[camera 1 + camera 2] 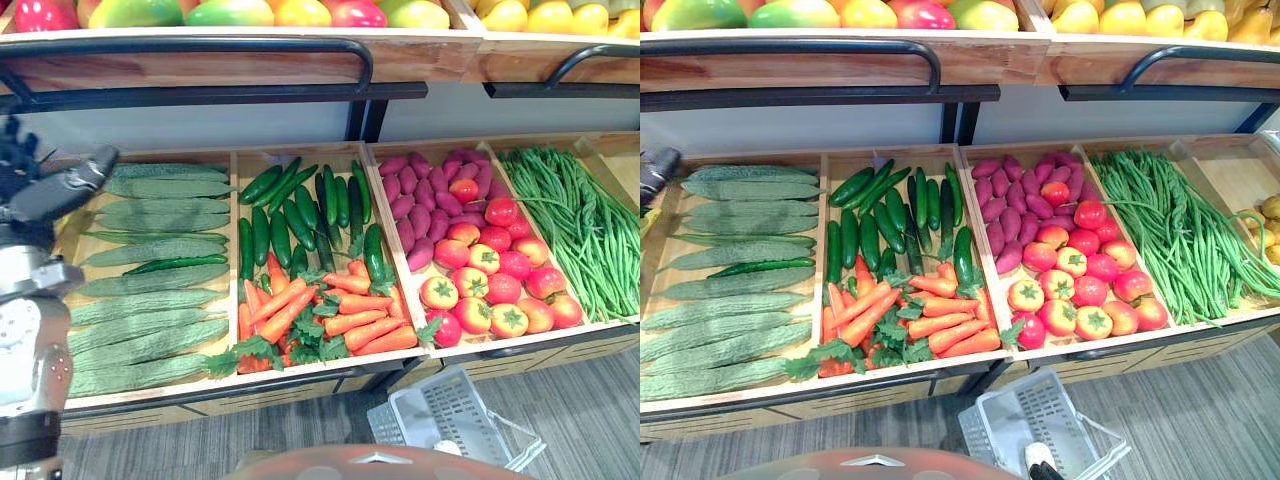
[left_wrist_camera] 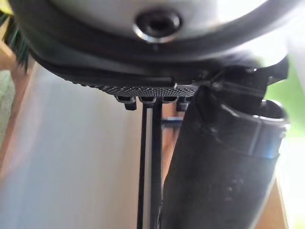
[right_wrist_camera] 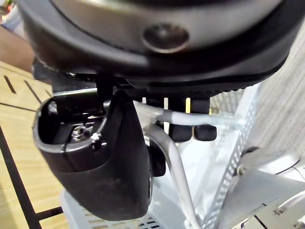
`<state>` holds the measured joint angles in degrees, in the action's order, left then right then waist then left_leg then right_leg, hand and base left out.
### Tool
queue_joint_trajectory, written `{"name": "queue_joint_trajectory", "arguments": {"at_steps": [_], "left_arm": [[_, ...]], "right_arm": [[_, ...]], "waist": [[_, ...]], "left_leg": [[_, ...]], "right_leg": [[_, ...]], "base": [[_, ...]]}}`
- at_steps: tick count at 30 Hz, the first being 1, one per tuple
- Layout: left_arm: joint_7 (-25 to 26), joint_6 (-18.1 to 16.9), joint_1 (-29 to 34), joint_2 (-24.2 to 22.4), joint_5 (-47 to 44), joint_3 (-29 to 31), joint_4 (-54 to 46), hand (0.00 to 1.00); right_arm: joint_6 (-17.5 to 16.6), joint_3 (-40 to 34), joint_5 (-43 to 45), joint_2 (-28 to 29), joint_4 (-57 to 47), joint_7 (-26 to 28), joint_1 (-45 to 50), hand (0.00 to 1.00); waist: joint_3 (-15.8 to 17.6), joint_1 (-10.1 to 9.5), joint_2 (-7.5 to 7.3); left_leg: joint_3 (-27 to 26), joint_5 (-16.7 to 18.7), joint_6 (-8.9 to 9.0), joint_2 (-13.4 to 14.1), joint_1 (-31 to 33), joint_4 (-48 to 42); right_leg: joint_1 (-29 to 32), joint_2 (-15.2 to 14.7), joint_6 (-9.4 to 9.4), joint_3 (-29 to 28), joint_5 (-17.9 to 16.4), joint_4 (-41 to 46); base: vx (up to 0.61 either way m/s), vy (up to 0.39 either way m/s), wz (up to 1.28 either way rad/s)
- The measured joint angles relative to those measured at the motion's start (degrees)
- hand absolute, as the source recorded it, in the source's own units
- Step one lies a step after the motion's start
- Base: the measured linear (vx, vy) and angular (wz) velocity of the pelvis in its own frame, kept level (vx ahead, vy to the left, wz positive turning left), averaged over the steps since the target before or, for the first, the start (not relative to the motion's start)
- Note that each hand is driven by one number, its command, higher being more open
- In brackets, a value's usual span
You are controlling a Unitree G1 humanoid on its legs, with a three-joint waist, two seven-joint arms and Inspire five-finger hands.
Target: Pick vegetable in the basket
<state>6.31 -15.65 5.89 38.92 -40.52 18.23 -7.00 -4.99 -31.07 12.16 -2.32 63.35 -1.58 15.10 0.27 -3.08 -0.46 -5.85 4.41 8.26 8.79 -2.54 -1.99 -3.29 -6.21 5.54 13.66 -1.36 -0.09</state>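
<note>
Empty pale-grey perforated plastic basket (image 1: 1040, 410), wire handle (image 3: 171, 157) inside right hand's (image 3: 105, 167) curled fingers (image 3: 181, 132); left hand (image 1: 60, 190) fingers loose, empty, beside ridged pale-green gourds (image 1: 150, 260). No vegetable picked yet.

Mangoes (image 1: 140, 12) line the upper shelf (image 1: 200, 68) above a black rail (image 1: 200, 45); grey floor (image 1: 590, 400) below

Stand (image 1: 233, 200), left to right: bitter gourds (image 1: 150, 270); cucumbers (image 1: 290, 215) behind carrots (image 1: 320, 315); sweet potatoes (image 1: 420, 195) behind tomatoes (image 1: 490, 275); long beans (image 1: 575, 220). Basket (image 1: 450, 415) hanging from right hand before stand's front edge.
</note>
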Motion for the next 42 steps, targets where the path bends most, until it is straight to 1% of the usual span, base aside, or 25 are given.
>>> {"name": "queue_joint_trajectory", "arguments": {"at_steps": [2,3,4,6,7,10,16,22,24,29,32,36,37,38,40,42], "left_arm": [[-3.78,0.42,2.39,-0.45,-0.03,-2.97,-2.22,1.00],[-6.27,1.28,3.75,-0.21,0.07,-5.93,-3.18,1.00],[-8.99,2.80,5.62,-0.23,0.11,-10.33,-4.39,1.00],[-12.98,5.41,9.30,-0.46,0.14,-17.27,-5.81,1.00],[-14.17,6.72,10.79,-0.94,0.18,-19.72,-6.22,1.00],[-16.58,10.64,14.27,-3.35,0.20,-25.03,-6.28,1.00],[-17.10,11.95,17.82,-3.83,0.18,-28.93,-6.28,1.00],[-17.13,13.04,21.74,-7.13,0.70,-30.68,-6.28,1.00],[-17.08,13.47,21.77,-7.96,0.88,-30.82,-6.28,1.00],[-16.16,13.44,21.69,-11.18,6.76,-29.79,-6.37,1.00],[-14.46,13.27,21.64,-14.06,13.43,-26.60,-7.66,1.00],[-12.16,12.37,21.41,-16.17,21.97,-22.47,-10.51,1.00],[-11.83,12.04,21.34,-16.89,24.26,-21.13,-11.58,1.00],[-11.61,11.72,21.15,-18.24,25.89,-19.67,-12.85,1.00],[-11.13,10.63,20.83,-19.71,27.98,-17.89,-14.48,1.00],[-10.42,10.29,20.15,-20.31,30.19,-16.68,-16.11,1.00]], "right_arm": [[0.01,0.00,-0.04,-0.43,-0.07,-0.02,-0.01,0.00],[0.09,0.03,-0.07,-0.79,-0.06,-0.01,-0.10,0.00],[0.14,0.09,-0.08,-1.35,-0.06,0.00,-0.32,0.00],[0.13,0.20,-0.20,-2.13,-0.16,0.10,-1.17,0.00],[0.08,0.21,-0.27,-2.41,-0.18,0.11,-1.62,0.00],[0.61,0.21,-0.53,-2.77,-0.01,0.07,-1.92,0.00],[0.70,1.35,-0.51,-2.75,1.18,0.08,-2.00,0.00],[0.49,3.18,-1.25,-3.12,1.26,0.67,-2.50,0.00],[0.43,3.20,-1.24,-3.25,1.71,0.72,-2.58,0.00],[0.35,3.59,-1.21,-3.81,2.08,0.78,-2.70,0.00],[0.30,3.60,-1.14,-3.81,2.04,0.75,-2.80,0.00],[0.20,3.66,-1.11,-3.81,1.97,0.75,-2.80,0.00],[0.06,3.70,-1.14,-3.76,2.00,0.76,-2.80,0.00],[-0.15,3.73,-1.15,-3.64,1.99,0.77,-2.80,0.00],[-0.47,3.80,-1.17,-3.51,1.98,0.79,-2.81,0.00],[-0.55,3.81,-1.17,-3.36,1.98,0.88,-2.80,0.00]], "waist": [[-0.36,0.11,0.42],[-0.59,0.32,0.78],[-0.98,0.75,1.37],[-1.46,2.23,1.88],[-1.48,2.96,2.25],[-1.41,4.97,2.45],[-0.93,5.06,1.52],[-0.87,5.17,1.26],[-0.77,5.26,1.18],[-0.64,5.85,1.28],[-0.51,6.34,1.31],[-0.47,6.37,1.37],[-0.28,6.35,1.09],[-0.23,6.27,1.39],[0.13,6.21,1.17],[0.29,6.17,1.08]], "left_leg": [[-0.11,-0.10,-0.15,-0.07,-0.39,0.03],[-0.24,-0.14,-0.21,-0.13,-0.62,0.11],[-0.72,-0.11,-0.30,-0.23,-0.89,0.26],[-1.77,-0.03,-0.47,-0.29,-1.01,0.30],[-2.21,-0.01,-0.50,-0.26,-1.02,0.33],[-3.22,-0.02,-0.51,0.05,-1.57,0.75],[-4.12,0.05,-0.45,0.08,-2.92,1.61],[-5.01,0.82,-0.48,0.01,-3.08,1.16],[-5.02,0.83,-0.49,0.01,-3.09,1.15],[-5.38,1.28,-0.57,0.25,-3.94,1.02],[-5.35,1.31,-0.62,0.15,-3.90,0.87],[-5.33,1.31,-0.62,0.12,-3.90,0.88],[-5.35,1.37,-0.55,0.12,-3.69,0.90],[-5.34,1.40,-0.54,0.09,-3.68,0.90],[-5.34,1.42,-0.53,-0.05,-3.67,0.88],[-5.36,1.58,-0.43,-0.08,-3.55,0.70]], "right_leg": [[-0.15,-0.13,-0.09,-0.05,0.25,-0.07],[-0.22,-0.21,-0.11,-0.11,0.38,-0.13],[-0.24,-0.31,-0.06,-0.26,0.65,-0.34],[-0.25,-0.35,-0.06,-1.16,1.42,-1.29],[0.09,-0.46,-0.08,-1.53,1.64,-1.48],[0.18,-0.11,-0.16,-2.47,2.20,-2.31],[-0.28,0.01,-0.04,-2.99,2.27,-2.75],[-0.41,-0.16,0.08,-3.66,2.33,-2.96],[-0.48,-0.18,0.12,-3.75,2.36,-2.96],[-1.07,-0.27,0.23,-4.39,2.37,-2.95],[-1.04,-0.40,0.31,-4.39,2.40,-2.94],[-1.04,-0.40,0.35,-4.40,2.39,-2.93],[-0.97,-0.35,0.41,-4.61,2.35,-2.90],[-0.99,-0.35,0.44,-4.64,2.32,-2.87],[-1.00,-0.29,0.48,-4.73,2.30,-2.85],[-1.00,0.11,0.49,-4.74,2.28,-2.85]], "base": [[-0.02,0.022,-0.05],[-0.02,0.019,-0.11],[-0.03,0.026,-0.16],[-0.04,0.035,-0.28],[-0.03,0.036,-0.29],[-0.01,0.015,-0.21],[0.01,0.003,-0.06],[0.02,0.023,-0.05],[0.01,0.011,-0.03],[-0.01,0.012,-0.06],[-0.01,0.006,0.00],[0.00,0.000,0.00],[0.00,0.000,0.00],[0.00,0.000,0.00],[0.00,0.000,0.00],[0.00,0.000,0.00]]}}
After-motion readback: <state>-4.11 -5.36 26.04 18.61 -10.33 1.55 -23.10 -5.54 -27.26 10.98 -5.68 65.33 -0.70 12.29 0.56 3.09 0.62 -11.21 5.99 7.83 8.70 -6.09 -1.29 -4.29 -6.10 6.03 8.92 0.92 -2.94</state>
